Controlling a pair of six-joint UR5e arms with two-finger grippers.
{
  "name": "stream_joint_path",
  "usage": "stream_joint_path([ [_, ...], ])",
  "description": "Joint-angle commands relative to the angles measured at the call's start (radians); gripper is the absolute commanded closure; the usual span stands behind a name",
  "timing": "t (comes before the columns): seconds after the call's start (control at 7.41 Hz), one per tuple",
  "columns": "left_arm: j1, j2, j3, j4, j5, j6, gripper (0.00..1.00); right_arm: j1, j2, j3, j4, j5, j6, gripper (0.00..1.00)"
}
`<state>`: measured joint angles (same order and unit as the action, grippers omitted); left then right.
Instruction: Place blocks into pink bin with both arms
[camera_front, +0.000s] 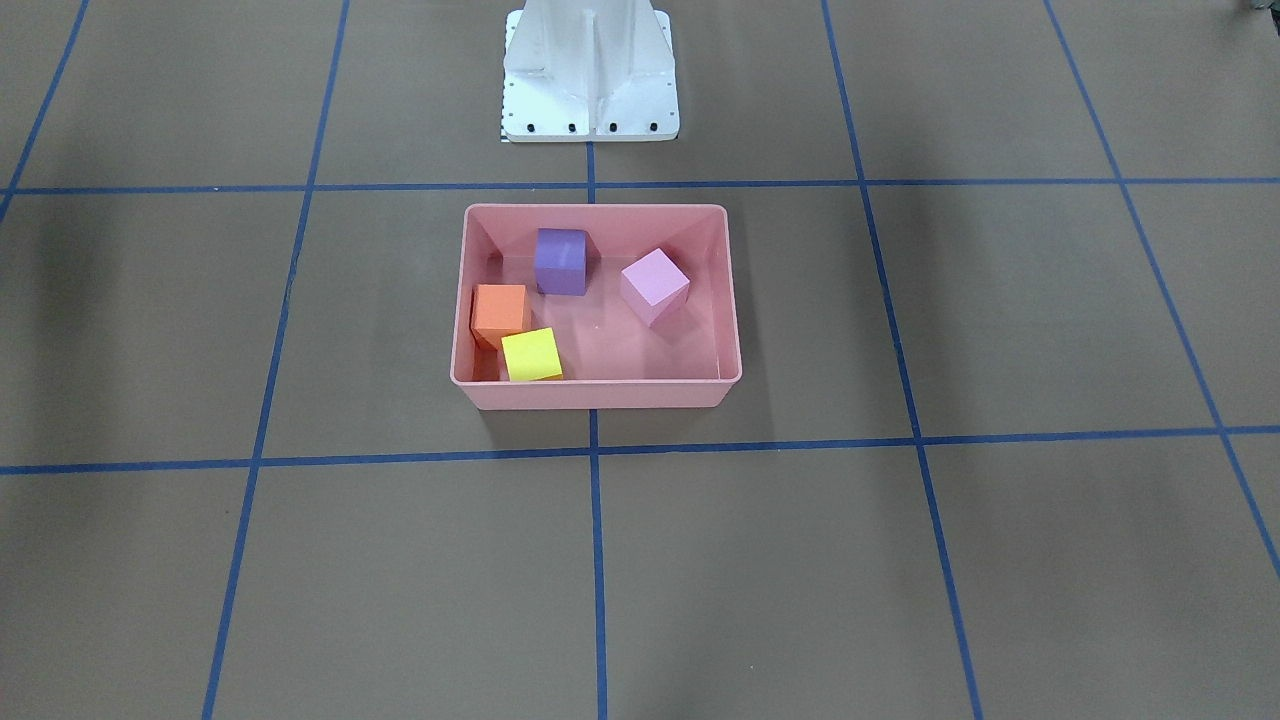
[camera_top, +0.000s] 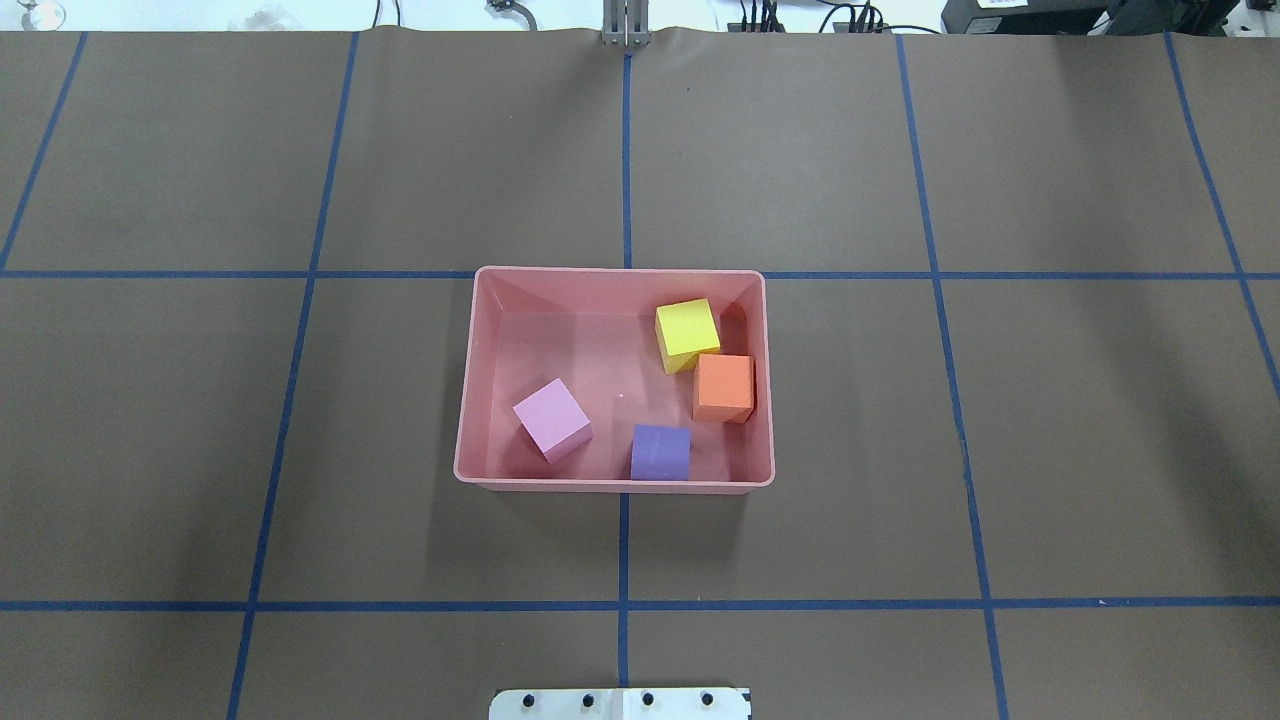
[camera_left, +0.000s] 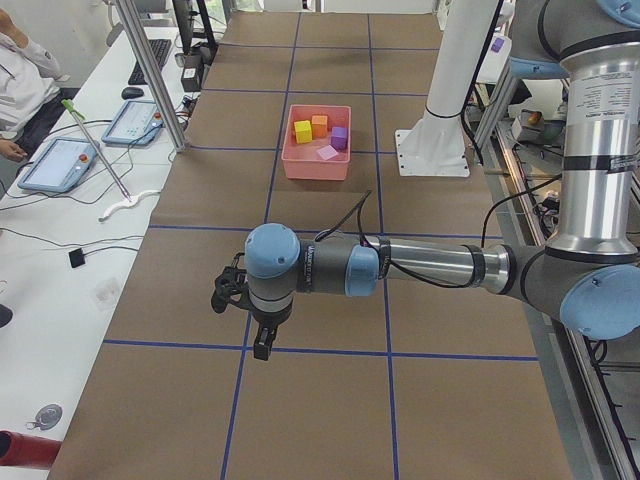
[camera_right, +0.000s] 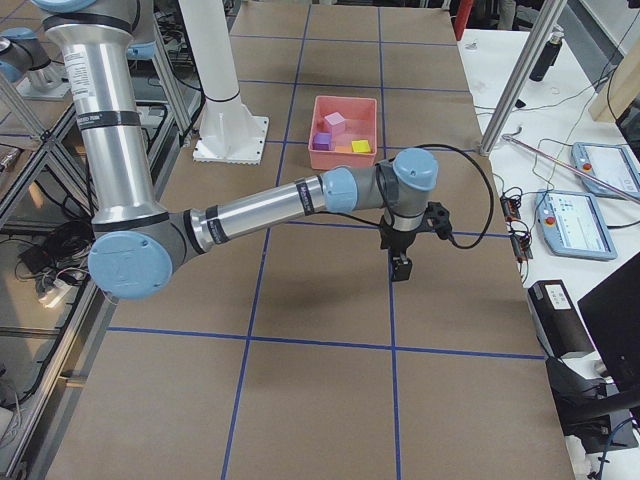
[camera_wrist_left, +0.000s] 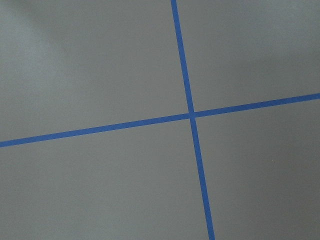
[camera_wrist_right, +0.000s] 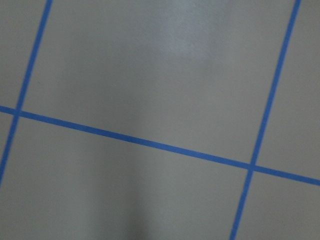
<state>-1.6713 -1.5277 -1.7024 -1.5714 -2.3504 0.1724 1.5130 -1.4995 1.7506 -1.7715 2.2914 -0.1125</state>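
The pink bin (camera_top: 480, 380) sits mid-table; it also shows in the front view (camera_front: 735, 300). Inside it lie the yellow block (camera_top: 687, 333), the orange block (camera_top: 723, 388), the purple block (camera_top: 660, 452) and the light pink block (camera_top: 551, 419). Yellow and orange touch. The left gripper (camera_left: 262, 343) shows only in the left side view, far from the bin, above the table. The right gripper (camera_right: 401, 264) shows only in the right side view, also away from the bin. I cannot tell whether either is open or shut. The wrist views show only taped table.
Brown table with a blue tape grid (camera_top: 625, 605). The white base mount (camera_front: 590, 75) stands behind the bin. Tablets and cables lie on the side bench (camera_left: 60, 165). A person (camera_left: 20, 85) sits at the far left in the left side view.
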Motion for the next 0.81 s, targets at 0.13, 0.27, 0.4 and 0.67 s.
stream_joint_path([
  [0.13,0.001,0.023,-0.02,-0.01,-0.001,0.001,0.0,0.096,-0.152,0.006,0.05,0.0,-0.029,0.0],
  [0.27,0.001,0.024,-0.026,-0.01,-0.001,0.001,0.0,0.101,-0.201,0.006,0.137,0.0,-0.016,0.0],
  [0.4,0.001,0.024,-0.025,-0.01,-0.001,0.001,0.0,0.101,-0.22,0.007,0.167,0.002,-0.013,0.0],
  [0.67,0.001,0.026,-0.025,-0.01,-0.001,0.001,0.0,0.099,-0.22,0.009,0.168,0.002,0.022,0.0],
])
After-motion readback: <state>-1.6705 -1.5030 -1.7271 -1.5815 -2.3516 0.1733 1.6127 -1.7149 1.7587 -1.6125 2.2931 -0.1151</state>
